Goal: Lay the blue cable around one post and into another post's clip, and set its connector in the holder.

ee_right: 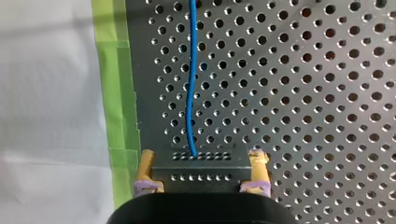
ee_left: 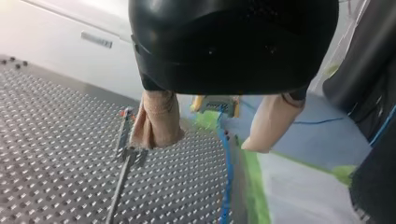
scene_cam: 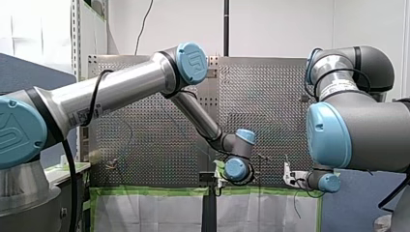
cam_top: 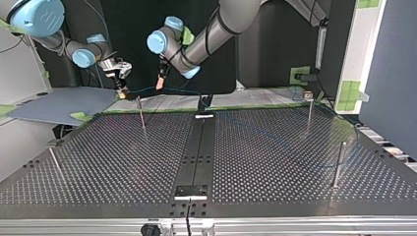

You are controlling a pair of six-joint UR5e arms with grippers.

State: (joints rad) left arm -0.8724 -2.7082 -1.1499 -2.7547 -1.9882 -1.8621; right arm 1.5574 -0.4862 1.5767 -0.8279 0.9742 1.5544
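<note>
My right gripper (ee_right: 202, 161) is clamped by its yellow pads (ee_right: 147, 163) on the grey connector (ee_right: 201, 170). It sits just inside the table (ee_right: 303, 93) edge, which is lined with green tape (ee_right: 114, 70). The blue cable (ee_right: 190, 84) leaves the connector and runs out over the perforations.

My left gripper (ee_left: 212, 133) has its beige pads (ee_left: 159, 116) apart and grips nothing. The cable passes below the gap, beside a thin post (ee_left: 120, 182).

In the top view, a far post (cam_top: 309, 110) stands well apart from both grippers. The arm label (scene_cam: 84, 115) is too small to read.
</note>
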